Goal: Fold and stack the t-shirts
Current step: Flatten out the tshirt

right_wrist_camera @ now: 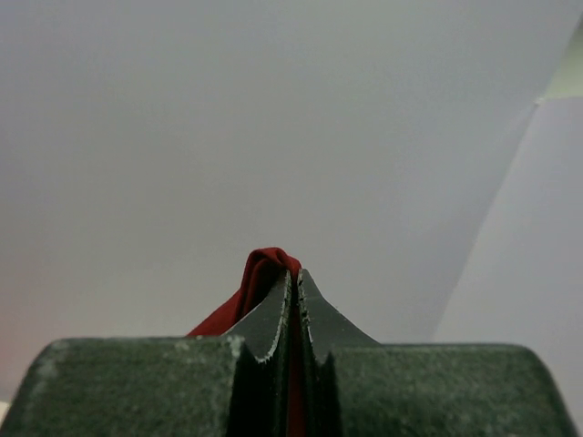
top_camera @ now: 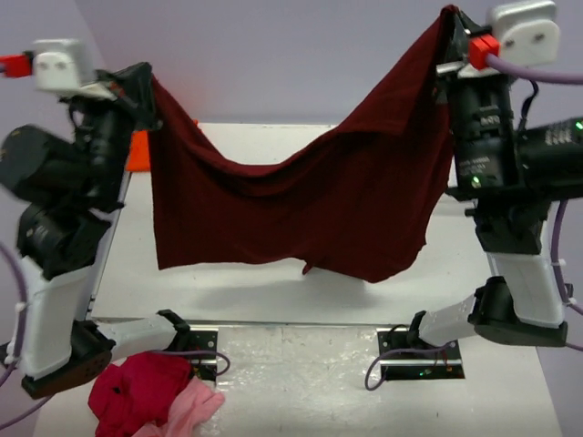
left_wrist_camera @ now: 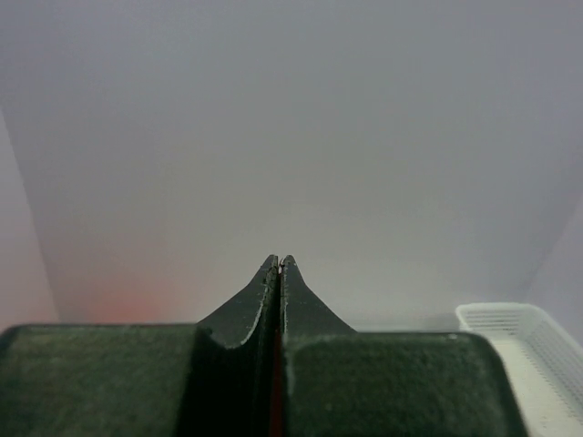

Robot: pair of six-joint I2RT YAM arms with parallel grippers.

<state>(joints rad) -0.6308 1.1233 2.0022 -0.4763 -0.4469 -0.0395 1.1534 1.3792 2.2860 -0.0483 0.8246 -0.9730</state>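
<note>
A large dark maroon t-shirt (top_camera: 301, 209) hangs spread in the air above the white table (top_camera: 273, 291), sagging in the middle. My left gripper (top_camera: 146, 86) is shut on its upper left corner, and a thin red strip of cloth shows between the left fingers (left_wrist_camera: 305, 305). High at the right, my right gripper (top_camera: 448, 27) is shut on the other corner; a fold of the maroon t-shirt (right_wrist_camera: 264, 273) bulges over the right fingertips (right_wrist_camera: 314, 309). A small orange patch of the orange t-shirt (top_camera: 138, 150) peeks out behind the left arm.
A crimson-red garment (top_camera: 137, 391) and a light pink garment (top_camera: 193, 410) lie bunched at the near left by the left arm's base. A white mesh basket (left_wrist_camera: 528, 346) shows at the right edge of the left wrist view. Both wrist cameras face a plain wall.
</note>
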